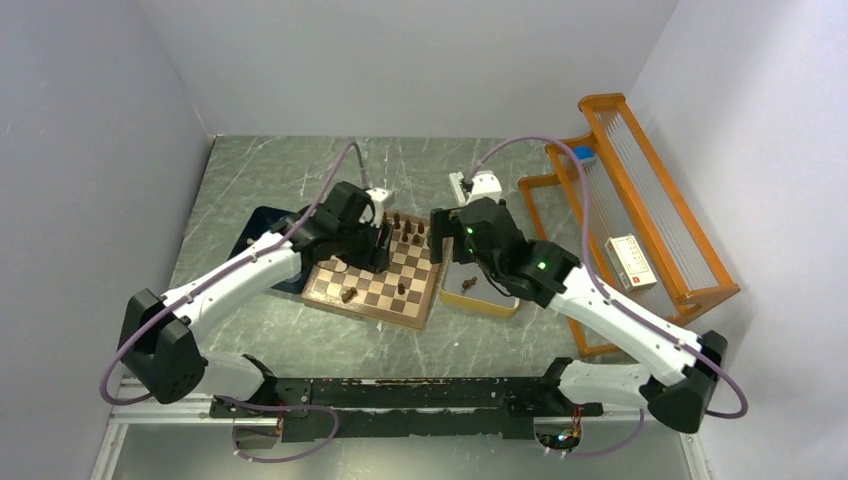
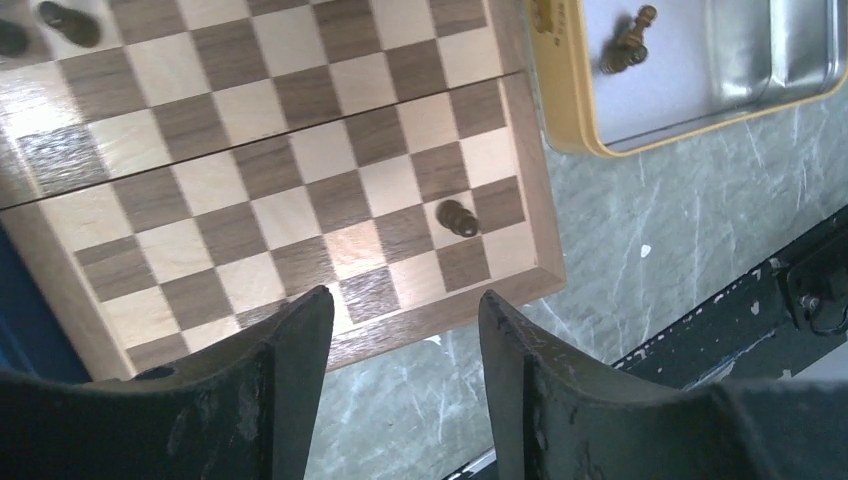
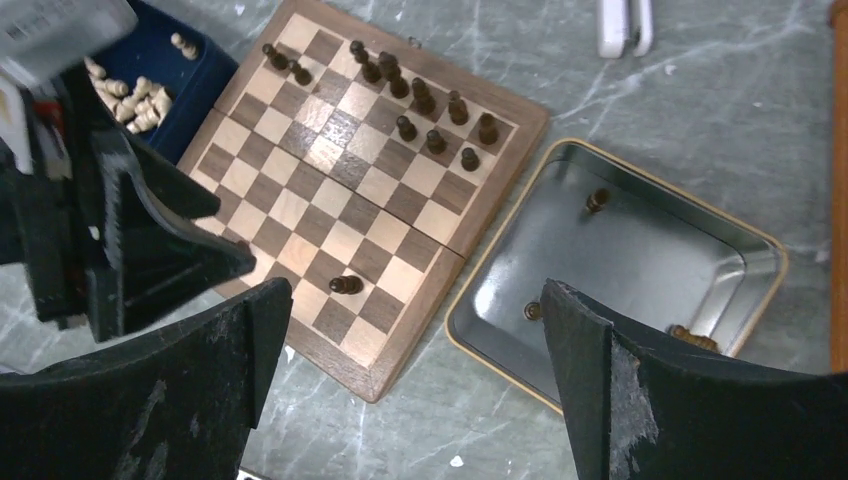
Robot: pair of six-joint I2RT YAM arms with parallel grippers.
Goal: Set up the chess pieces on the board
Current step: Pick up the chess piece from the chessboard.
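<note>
From above, the board [image 1: 372,290] lay mid-table on the green marble tabletop [image 1: 250,170]. A cluster of dark chess pieces [image 1: 405,228] stood along its far edge, and one more stood and another lay toppled apart on nearer squares. The left gripper [image 1: 383,250] hung over the board's far left part. The right gripper [image 1: 438,240] hung by the board's far right corner, next to the yellow-rimmed tray [image 1: 500,308] that lay just beside the board's right edge. An orange rack [image 1: 650,220] stood at the table's right side, and a dark blue box [image 1: 262,232] lay partly under the left arm. In the left wrist view, the left gripper's two black fingers [image 2: 290,380] stood apart with nothing between them, and the board's reddish border showed just beyond their tips. A lone piece [image 2: 457,217] sat on a square near the board's corner. Another, a toppled piece [image 2: 628,45], lay on its side in the tray. A black rail [image 2: 760,310] crossed the lower right. In the right wrist view, the right gripper's fingers [image 3: 590,370] were spread wide and held nothing, high above the line where board and tray met. The dark pieces crowded the board's far rows, while the lone piece sat by itself nearer the tray side. A few small pieces lay scattered in the tray. The blue box held pale chessmen [image 3: 140,100], and the left gripper's dark bulk covered the board's left corner.
</note>
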